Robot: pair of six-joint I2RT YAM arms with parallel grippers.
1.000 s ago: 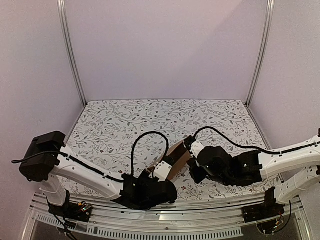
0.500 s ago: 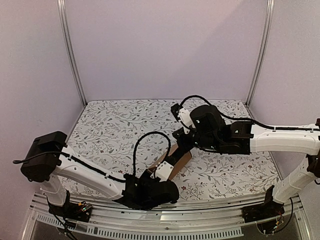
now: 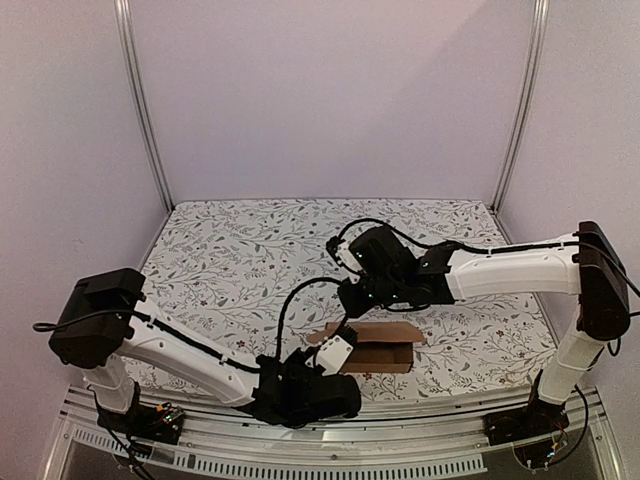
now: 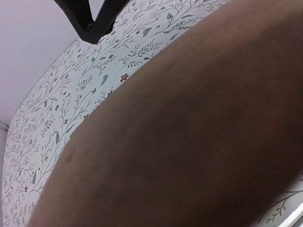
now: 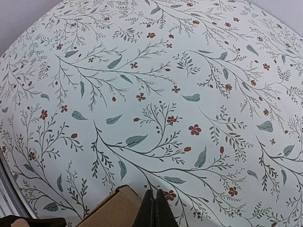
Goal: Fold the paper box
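The left gripper (image 3: pixel 335 352) sits at the left end of the paper box (image 3: pixel 378 347), near the front edge of the table (image 3: pixel 240 250). Its wrist view is almost filled by blurred brown cardboard (image 4: pixel 189 142), with only one dark finger (image 4: pixel 90 19) showing at the top, so I cannot tell whether the jaws are clamped on a panel or just loosening off it. The right gripper (image 3: pixel 350 298) is closed on nothing, its fingers pressed together (image 5: pixel 154 203) above the patterned cloth, with one corner of the carton (image 5: pixel 113 208) just to their left. A second ago that arm was low at the near right, close against the box, which stood tilted between the two grippers. Now the arm has swung to the far side, and the box lies with its long side running left to right, its dark opening showing in the overhead view. By my reading the carton is erected into a rectangular tube and laid down, while the end flaps do not yet look tucked. The closed right fingers seem placed to push a flap.
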